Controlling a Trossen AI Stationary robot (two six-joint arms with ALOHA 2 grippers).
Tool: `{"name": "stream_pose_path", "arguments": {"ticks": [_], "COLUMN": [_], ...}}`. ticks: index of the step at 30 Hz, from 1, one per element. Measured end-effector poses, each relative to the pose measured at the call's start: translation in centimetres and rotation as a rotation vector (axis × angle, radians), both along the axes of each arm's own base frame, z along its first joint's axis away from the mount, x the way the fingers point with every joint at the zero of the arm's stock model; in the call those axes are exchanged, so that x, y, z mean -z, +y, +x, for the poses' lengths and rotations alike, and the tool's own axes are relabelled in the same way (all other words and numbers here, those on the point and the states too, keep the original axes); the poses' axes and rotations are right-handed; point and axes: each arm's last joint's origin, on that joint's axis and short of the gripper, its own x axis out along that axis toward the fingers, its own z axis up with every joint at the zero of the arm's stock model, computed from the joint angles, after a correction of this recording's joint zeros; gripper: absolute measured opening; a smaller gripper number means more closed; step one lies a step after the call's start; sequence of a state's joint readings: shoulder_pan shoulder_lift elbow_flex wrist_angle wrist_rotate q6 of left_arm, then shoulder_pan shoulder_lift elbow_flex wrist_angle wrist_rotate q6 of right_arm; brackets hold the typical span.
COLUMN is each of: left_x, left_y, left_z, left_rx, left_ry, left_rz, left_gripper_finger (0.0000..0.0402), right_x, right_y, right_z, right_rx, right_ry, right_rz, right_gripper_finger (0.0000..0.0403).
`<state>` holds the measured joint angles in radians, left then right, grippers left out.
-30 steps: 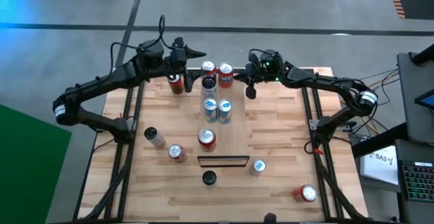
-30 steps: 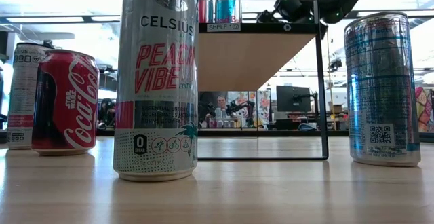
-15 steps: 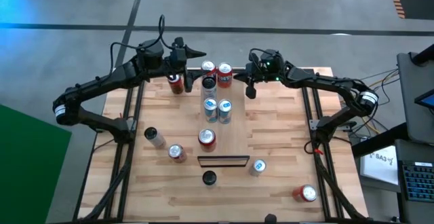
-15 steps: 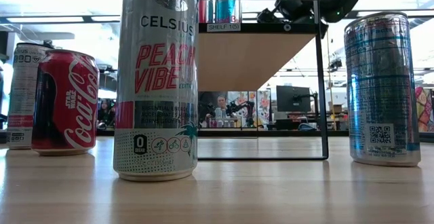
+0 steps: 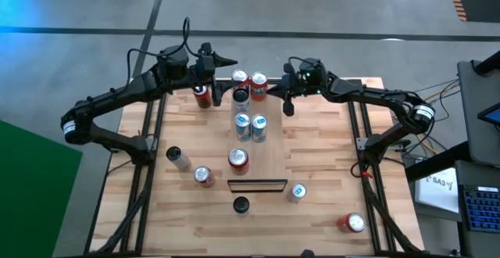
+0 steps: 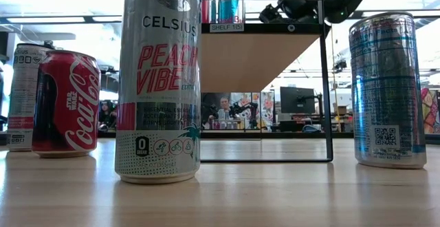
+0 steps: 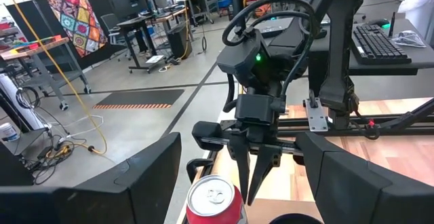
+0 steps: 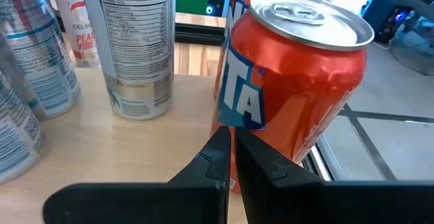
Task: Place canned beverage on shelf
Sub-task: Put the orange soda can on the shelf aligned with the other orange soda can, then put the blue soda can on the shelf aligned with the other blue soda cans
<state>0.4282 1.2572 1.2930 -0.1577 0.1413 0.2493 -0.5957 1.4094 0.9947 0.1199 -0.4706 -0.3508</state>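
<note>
**Can waiting at the far left of the bench, shelf partly filled**

Shelf (image 5: pixel 263 163) of light wood runs down the middle of the bench (image 5: pixel 320 156), raised on a thin dark frame. Six cans already stand on it in a loose double row, with an orange can (image 5: pixel 258 86) at the far end. More cans stand loose on the bench nearer the camera.

The left hand (image 5: pixel 205 82) hangs over a red can (image 5: pixel 202 94) that stands on the shelf, at its far left corner. In the left wrist view this can's top (image 7: pixel 215 198) sits below that hand's own fingers, which are apart; no grip is made.

The right hand (image 5: pixel 287 104) is at the far right of the shelf, just beside the orange can. Its fingers are pressed together, tips pointing left and mostly level, and it holds nothing.

The red can is already on the shelf. To place another well, the left hand should probably centre on that can and close low enough on its body to keep it upright. The lift must clear the shelf's edge. Bare wood shows on the right of the shelf's near half. The closest can on the shelf is a standard red one, but it may tip if brushed. The right hand is close by, so the two arms need room.
</note>
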Motion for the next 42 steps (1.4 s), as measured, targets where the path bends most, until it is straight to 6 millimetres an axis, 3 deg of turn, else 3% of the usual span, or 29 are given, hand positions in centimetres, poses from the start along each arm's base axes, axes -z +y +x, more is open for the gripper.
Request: {"name": "stream_pose_path", "arguments": {"ticks": [25, 35, 42], "left_x": [0.0, 0.0, 0.0], "left_y": [0.0, -0.3, -2.4], "left_z": [0.0, 0.1, 0.8], "left_rx": [0.0, 0.009, 0.086], "left_ry": [0.0, -0.008, -0.004], "left_rz": [0.0, -0.03, -0.031], "left_gripper_finger": [0.0276, 0.0276, 0.0276], "right_x": [0.0, -2.6, -4.2], "right_y": [0.1, 2.2, 4.6], "right_z": [-0.1, -1.6, -2.4], "right_rx": [0.045, 0.03, -0.015], "right_ry": [0.017, -0.007, -0.015], "right_rz": [-0.008, 0.029, 0.057], "right_gripper_finger": [0.0012, 0.0012, 0.0012]}}
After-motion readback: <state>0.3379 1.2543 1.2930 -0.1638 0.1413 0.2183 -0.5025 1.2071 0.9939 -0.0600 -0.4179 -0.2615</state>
